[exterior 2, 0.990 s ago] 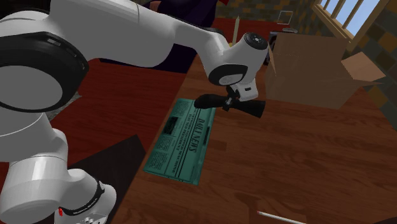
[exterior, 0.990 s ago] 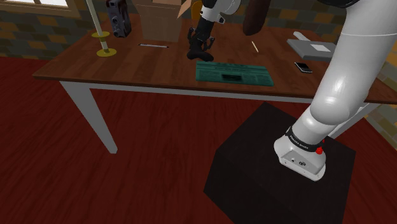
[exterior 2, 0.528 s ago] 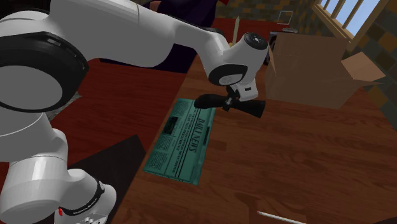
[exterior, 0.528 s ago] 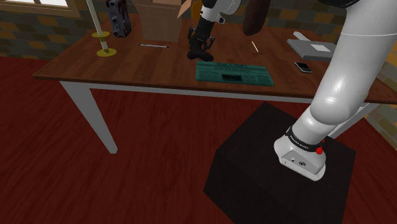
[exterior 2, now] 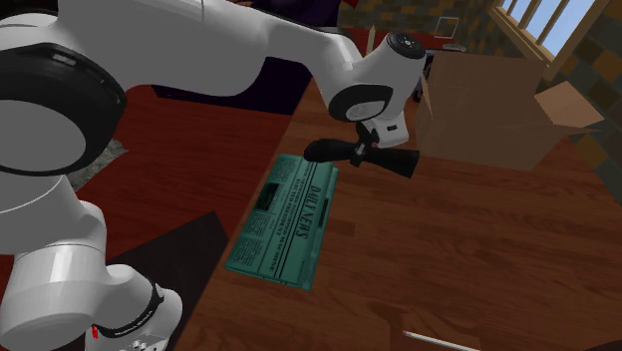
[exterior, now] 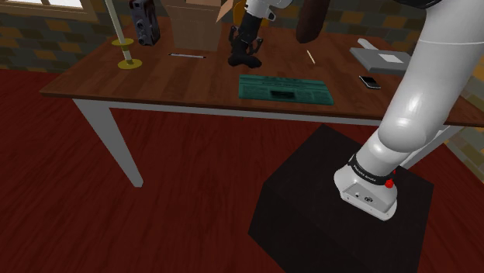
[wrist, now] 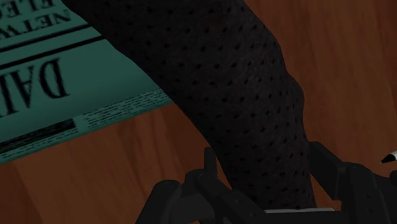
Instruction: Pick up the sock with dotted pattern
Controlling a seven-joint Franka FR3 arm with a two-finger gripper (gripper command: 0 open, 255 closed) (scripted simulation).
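My gripper (wrist: 264, 184) clasps the black sock (wrist: 235, 83); the wrist view gives me its dotted weave, the second exterior view shows it over the table (exterior 2: 449, 259) near the green newspaper (exterior 2: 284, 224)

**Spotter:** Your sock (wrist: 242, 95) reads black, with tiny darker dots peppered evenly all over it.

**Caller:** And the newspaper (exterior 2: 284, 219), lower centre of your second exterior view?

**Spotter:** Teal-green, with black print and black rules. The table (exterior: 155, 77) is reddish-brown with streaky wood grain.

**Caller:** Upper right there you've got a tan cardboard box (exterior 2: 488, 110).

**Spotter:** Right side of your shoulder view: white arm (exterior: 434, 77), black stand (exterior: 326, 202).
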